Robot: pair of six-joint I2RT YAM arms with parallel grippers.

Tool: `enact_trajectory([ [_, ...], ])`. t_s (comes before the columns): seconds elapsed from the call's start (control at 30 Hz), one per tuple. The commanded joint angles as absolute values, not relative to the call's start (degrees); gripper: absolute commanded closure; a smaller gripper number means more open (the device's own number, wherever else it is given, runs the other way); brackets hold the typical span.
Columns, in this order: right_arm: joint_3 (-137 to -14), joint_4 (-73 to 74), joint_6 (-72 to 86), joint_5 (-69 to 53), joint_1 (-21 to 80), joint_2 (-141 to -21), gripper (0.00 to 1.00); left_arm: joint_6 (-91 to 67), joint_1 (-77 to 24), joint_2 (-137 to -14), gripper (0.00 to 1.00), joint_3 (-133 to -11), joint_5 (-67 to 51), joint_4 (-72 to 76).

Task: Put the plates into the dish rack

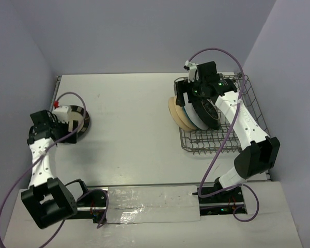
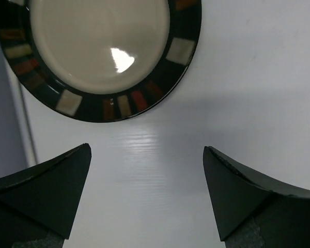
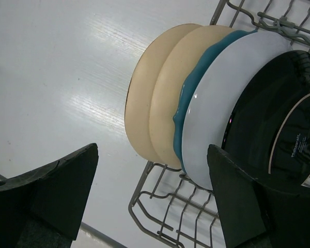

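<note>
A dark striped-rim plate [image 2: 98, 51] with a beige centre lies flat on the table at the far left [image 1: 84, 120]. My left gripper [image 2: 147, 155] is open and empty, just short of its near rim; in the top view the gripper [image 1: 70, 126] hangs over the plate's edge. The grey wire dish rack [image 1: 206, 147] stands at the right. Two beige plates [image 3: 144, 103], a teal plate [image 3: 196, 88], a white-backed plate [image 3: 222, 98] and a black-backed plate [image 3: 268, 129] stand upright in it. My right gripper [image 3: 152, 152] is open and empty above them [image 1: 190, 95].
The rack's left side lies under the right gripper. Purple walls close in the table at the back and both sides. A taped strip [image 1: 152, 204] runs along the near edge between the arm bases. Purple cables loop from both arms.
</note>
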State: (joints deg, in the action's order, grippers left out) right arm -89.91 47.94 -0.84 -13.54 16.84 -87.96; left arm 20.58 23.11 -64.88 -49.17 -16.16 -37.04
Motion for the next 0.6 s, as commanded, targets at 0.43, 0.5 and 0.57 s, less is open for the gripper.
enact_trajectory([
  [0.43,-92.9,46.41,-0.18,-13.45,16.08,-89.65,0.06,65.38,10.99,-66.69,0.03,-12.85,2.98,20.88],
  [0.5,-92.73,46.32,-0.18,-13.45,16.0,-89.73,0.06,66.79,10.55,-73.78,0.04,-12.04,4.3,30.96],
  [0.57,-92.72,46.41,-0.18,-13.53,15.73,-89.82,0.06,68.2,10.2,-79.51,0.12,-12.56,6.75,36.27],
])
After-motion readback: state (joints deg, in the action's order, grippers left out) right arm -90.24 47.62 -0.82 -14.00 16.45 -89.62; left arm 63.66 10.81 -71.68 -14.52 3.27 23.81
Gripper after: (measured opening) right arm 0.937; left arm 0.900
